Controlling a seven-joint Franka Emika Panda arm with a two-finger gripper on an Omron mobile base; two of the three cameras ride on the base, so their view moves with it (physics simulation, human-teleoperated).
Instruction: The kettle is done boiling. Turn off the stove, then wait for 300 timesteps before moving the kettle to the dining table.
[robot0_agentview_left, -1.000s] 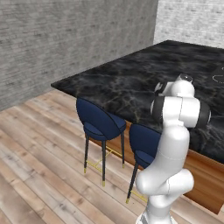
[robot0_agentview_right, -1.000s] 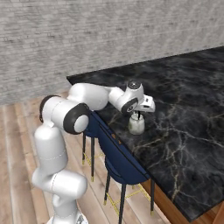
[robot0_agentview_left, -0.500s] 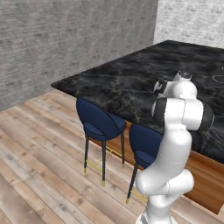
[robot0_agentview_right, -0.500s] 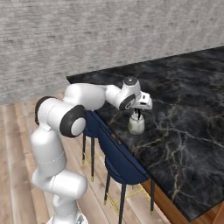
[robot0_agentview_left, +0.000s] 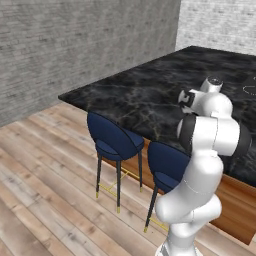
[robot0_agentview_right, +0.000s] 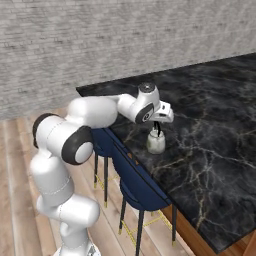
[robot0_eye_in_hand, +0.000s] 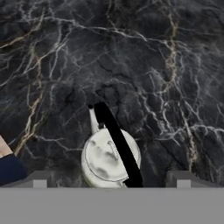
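Observation:
The small silvery-white kettle (robot0_agentview_right: 155, 143) with its black arched handle stands upright on the black marble dining table (robot0_agentview_right: 215, 115), near the table's edge. My gripper (robot0_agentview_right: 158, 125) hangs just above it, open and holding nothing. Looking down through the hand view, the kettle (robot0_eye_in_hand: 107, 159) lies between and below the two widely spread fingertips (robot0_eye_in_hand: 39, 180), with bare table (robot0_eye_in_hand: 131, 57) all around it. In the left base view my own arm hides the kettle, and the table (robot0_agentview_left: 135, 95) stretches away behind the arm. A white burner ring of the stove (robot0_agentview_left: 250, 90) shows at the right edge.
Two blue stools (robot0_agentview_left: 115, 137) (robot0_agentview_left: 167, 162) stand along the table's near side, seen below the table edge in the right base view as well (robot0_agentview_right: 135, 180). Wood floor (robot0_agentview_left: 45, 175) lies to the left, with a grey brick wall (robot0_agentview_left: 75, 45) behind.
The hand has lifted slightly off the kettle and the arm's elbow has swung a little. The kettle stays put on the table.

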